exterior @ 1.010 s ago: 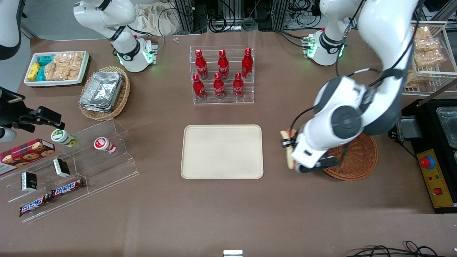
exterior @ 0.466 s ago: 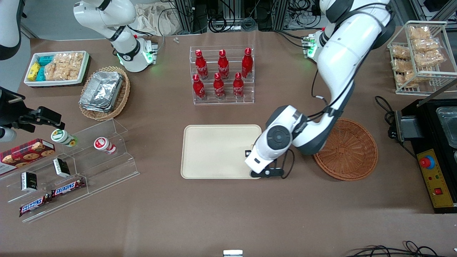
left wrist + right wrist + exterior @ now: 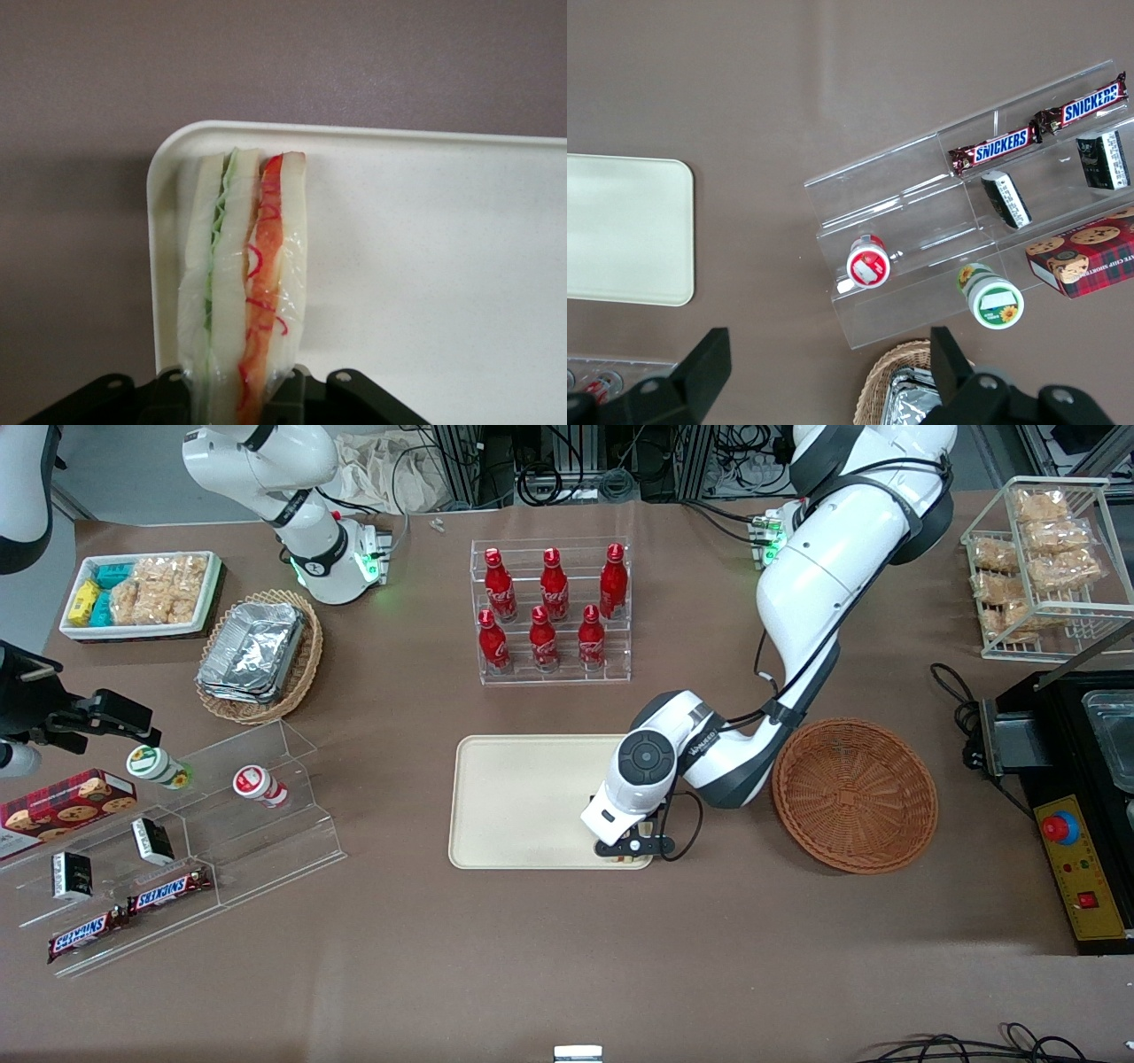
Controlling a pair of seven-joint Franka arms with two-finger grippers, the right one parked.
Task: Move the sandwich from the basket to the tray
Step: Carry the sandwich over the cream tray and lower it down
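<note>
Here, gripper (image 3: 625, 854) low over tray (image 3: 523, 797) corner, jaws clamping sandwich (image 3: 244, 292), basket (image 3: 855, 794) beside, bottle rack (image 3: 551, 613) farther off.

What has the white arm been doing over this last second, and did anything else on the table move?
The arm carried the sandwich away from the basket and over the tray. Its end effector now hangs low at the tray's corner nearest the basket, shut on the sandwich. The basket, now empty, the tray, bottles and snacks stayed put.
</note>
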